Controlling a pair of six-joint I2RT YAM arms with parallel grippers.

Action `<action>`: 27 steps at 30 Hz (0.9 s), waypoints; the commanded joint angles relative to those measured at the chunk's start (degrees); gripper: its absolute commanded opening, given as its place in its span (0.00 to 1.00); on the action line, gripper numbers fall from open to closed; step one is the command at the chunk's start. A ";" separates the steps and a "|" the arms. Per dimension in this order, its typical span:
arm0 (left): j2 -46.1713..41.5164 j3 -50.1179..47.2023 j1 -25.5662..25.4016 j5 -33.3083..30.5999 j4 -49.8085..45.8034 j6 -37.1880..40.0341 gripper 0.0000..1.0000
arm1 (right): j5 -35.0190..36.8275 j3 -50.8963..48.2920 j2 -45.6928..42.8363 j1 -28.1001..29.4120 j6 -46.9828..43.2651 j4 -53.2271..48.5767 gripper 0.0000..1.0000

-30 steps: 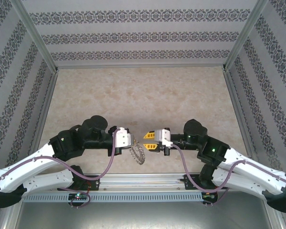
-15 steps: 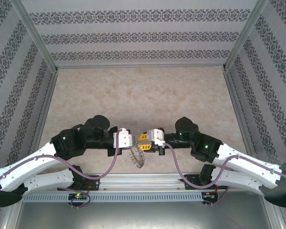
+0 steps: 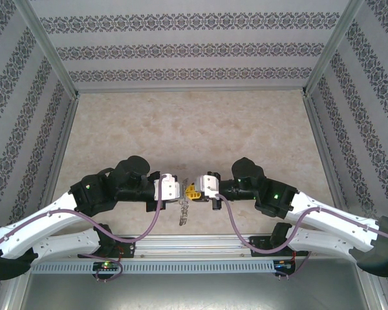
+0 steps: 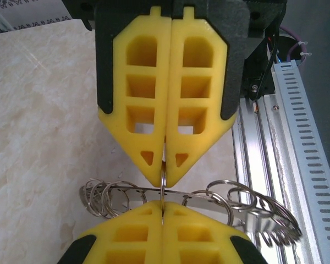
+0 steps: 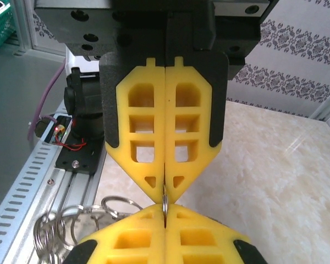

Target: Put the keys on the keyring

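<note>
Left pincer point(image 4: 162, 208) and right pincer point(image 5: 165, 212), shut, seemingly pinch keyring point(image 4: 116, 190).

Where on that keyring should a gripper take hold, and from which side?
Likely the single thin loop at the top of the keyring, not the bunched small rings below. It is a flat wire hoop, so come in level along its plane and pinch its faces with the very tips, as the left gripper and right gripper do, shut on it from opposite sides.
</note>
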 commanded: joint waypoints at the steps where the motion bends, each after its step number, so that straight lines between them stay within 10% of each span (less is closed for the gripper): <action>1: -0.31 1.30 -0.75 1.82 0.16 0.41 0.00 | 3.64 1.56 -0.04 0.72 -1.25 -0.69 0.00; 8: -6.58 -5.39 -0.74 2.05 10.03 -3.74 0.20 | -0.51 -1.91 -3.93 0.63 -0.30 5.37 0.00; 27: -14.03 -14.29 -0.74 6.56 27.98 -8.78 0.25 | -11.02 -7.09 -4.17 -1.29 11.44 26.24 0.00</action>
